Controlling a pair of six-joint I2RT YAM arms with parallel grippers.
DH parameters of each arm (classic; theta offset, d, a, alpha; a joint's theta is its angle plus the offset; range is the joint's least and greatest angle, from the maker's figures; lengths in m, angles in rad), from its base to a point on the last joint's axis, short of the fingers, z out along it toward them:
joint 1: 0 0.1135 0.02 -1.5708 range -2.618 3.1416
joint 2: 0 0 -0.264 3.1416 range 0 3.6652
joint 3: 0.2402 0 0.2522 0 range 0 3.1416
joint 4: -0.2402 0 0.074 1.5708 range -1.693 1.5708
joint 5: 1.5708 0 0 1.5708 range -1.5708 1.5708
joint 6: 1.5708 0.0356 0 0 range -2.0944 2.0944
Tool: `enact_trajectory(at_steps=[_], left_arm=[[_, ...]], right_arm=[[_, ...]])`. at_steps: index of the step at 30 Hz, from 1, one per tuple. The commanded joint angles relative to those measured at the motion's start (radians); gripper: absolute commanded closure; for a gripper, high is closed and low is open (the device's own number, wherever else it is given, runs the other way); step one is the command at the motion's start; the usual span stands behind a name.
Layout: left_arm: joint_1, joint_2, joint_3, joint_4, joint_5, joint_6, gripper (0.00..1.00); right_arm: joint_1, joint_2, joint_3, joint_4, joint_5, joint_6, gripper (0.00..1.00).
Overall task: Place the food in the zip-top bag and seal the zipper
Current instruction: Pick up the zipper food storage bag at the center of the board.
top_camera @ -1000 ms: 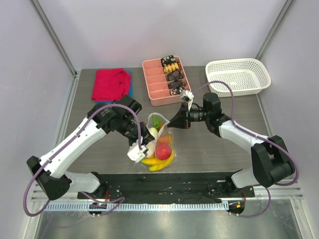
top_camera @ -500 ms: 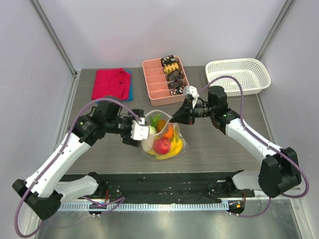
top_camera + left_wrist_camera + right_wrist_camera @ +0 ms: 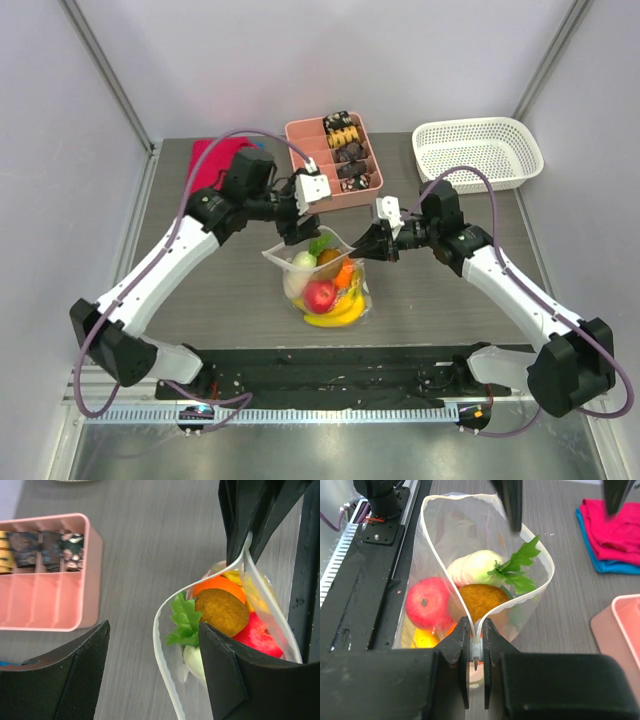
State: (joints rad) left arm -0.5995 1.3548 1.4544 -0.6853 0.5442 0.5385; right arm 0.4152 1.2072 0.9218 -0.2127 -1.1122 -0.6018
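The left gripper (image 3: 298, 228) has let go on the near side of the zip-top bag (image 3: 156, 635) and swung round to its far rim, by the pink divided tray (image 3: 315, 170). Its fingers are spread with the rim's bend between them, uncaught. The right gripper (image 3: 476, 647) pinches the zipper (image 3: 546, 582) at the mouth's other end. The bag now stands gaping on the bench (image 3: 200, 290), holding the apple (image 3: 425, 602), orange (image 3: 480, 600) and bananas (image 3: 335, 318). Loading looks done; sealing remains.
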Motion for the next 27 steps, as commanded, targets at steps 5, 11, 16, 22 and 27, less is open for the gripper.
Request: enact_trajectory(at_steps=[5, 11, 16, 22, 27], left_arm=[[-0.071, 0.073, -0.029, 0.087, 0.04, 0.15, 0.25], [-0.126, 0.113, -0.052, 0.13, 0.077, 0.14, 0.3], [-0.167, 0.145, -0.095, 0.196, 0.076, 0.121, 0.38], [-0.168, 0.141, -0.131, 0.198, 0.095, 0.117, 0.84], [-0.168, 0.051, -0.199, 0.242, 0.108, 0.058, 1.0]], right_arm=[[0.013, -0.057, 0.041, -0.008, -0.023, -0.118, 0.99], [0.036, -0.081, 0.038, -0.007, -0.015, -0.167, 0.99], [0.053, -0.098, 0.032, 0.001, -0.008, -0.187, 0.99], [0.053, -0.121, 0.025, 0.001, 0.006, -0.194, 0.99], [0.054, -0.149, -0.009, 0.001, 0.046, -0.205, 0.99]])
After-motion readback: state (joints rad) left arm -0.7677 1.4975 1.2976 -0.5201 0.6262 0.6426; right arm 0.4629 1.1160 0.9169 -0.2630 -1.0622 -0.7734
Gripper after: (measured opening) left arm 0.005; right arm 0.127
